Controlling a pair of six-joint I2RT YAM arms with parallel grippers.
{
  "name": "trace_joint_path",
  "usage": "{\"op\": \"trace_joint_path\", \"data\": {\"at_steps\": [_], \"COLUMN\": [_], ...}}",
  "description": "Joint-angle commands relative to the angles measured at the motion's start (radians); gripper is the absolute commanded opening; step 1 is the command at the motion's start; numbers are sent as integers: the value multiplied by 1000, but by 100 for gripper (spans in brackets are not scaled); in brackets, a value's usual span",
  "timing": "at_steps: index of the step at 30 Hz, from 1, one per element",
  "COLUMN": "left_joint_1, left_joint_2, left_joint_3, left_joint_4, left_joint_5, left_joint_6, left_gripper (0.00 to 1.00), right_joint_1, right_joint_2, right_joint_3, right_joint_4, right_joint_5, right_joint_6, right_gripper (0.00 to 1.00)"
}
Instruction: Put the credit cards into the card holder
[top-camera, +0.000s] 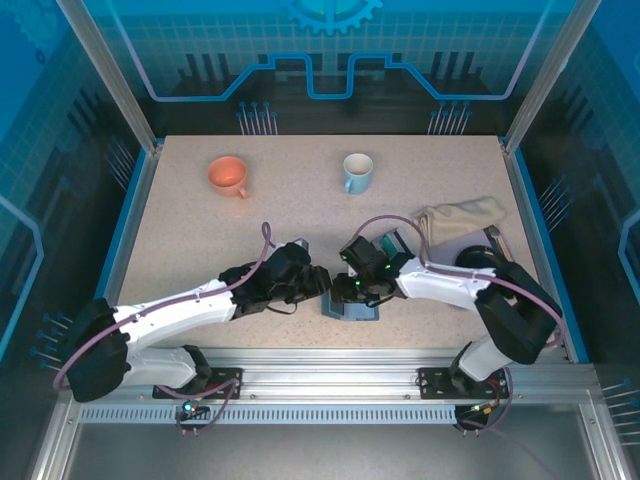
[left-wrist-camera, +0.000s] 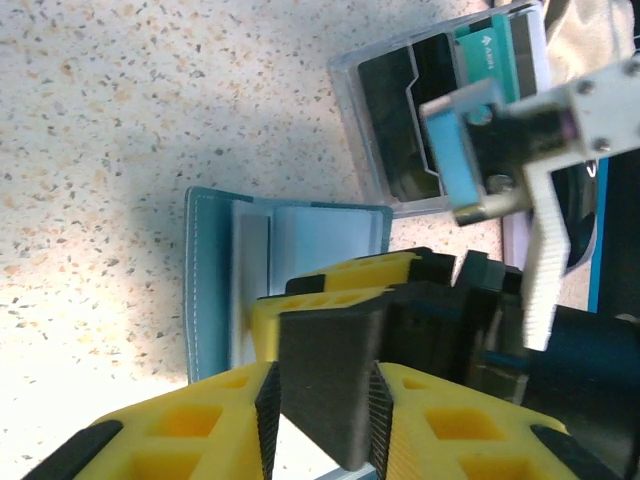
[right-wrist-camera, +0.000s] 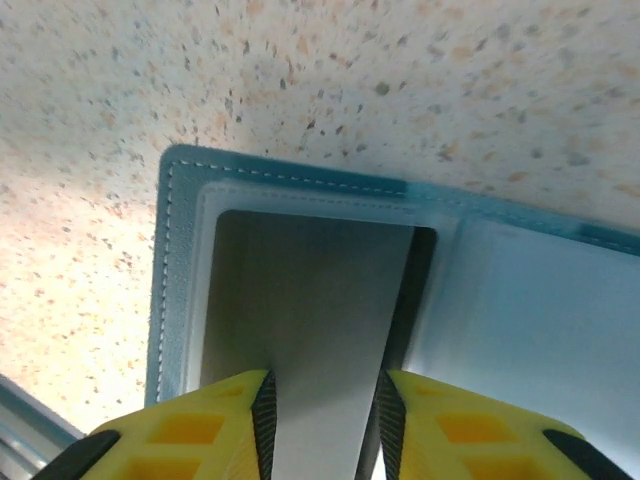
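Right gripper (right-wrist-camera: 325, 400) astride card (right-wrist-camera: 300, 290) in card holder (right-wrist-camera: 178, 250)

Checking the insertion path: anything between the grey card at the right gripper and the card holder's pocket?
Nothing visible. In the right wrist view the grey card lies inside the card holder's pocket frame, between the right gripper's fingers; nothing crosses the pocket mouth.
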Motion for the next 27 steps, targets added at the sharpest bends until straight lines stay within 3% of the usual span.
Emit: {"op": "trace_joint_path", "data": {"at_steps": [1, 5, 22, 27], "left_joint_1": [5, 9, 50, 53], "left_joint_2": [-1, 33, 306, 385], "left_joint_3": [-25, -42, -57, -42], "left_joint_4": [-3, 31, 289, 235], "left_joint_5": [-13, 8, 153, 148], "left_joint_6": [-33, -75, -166, -192], "left_gripper": [30, 19, 9, 4], "right_joint_1": [19, 18, -43, -49], "right_joint_2": [89, 102, 27, -28], "right_joint_3": [32, 18, -95, -92], "right_joint_4": [-66, -19, 96, 88], "right_joint_5": [19, -9, -95, -92], "right_joint_6": [-9, 12, 69, 64], "right_gripper": [26, 17, 18, 20]}}
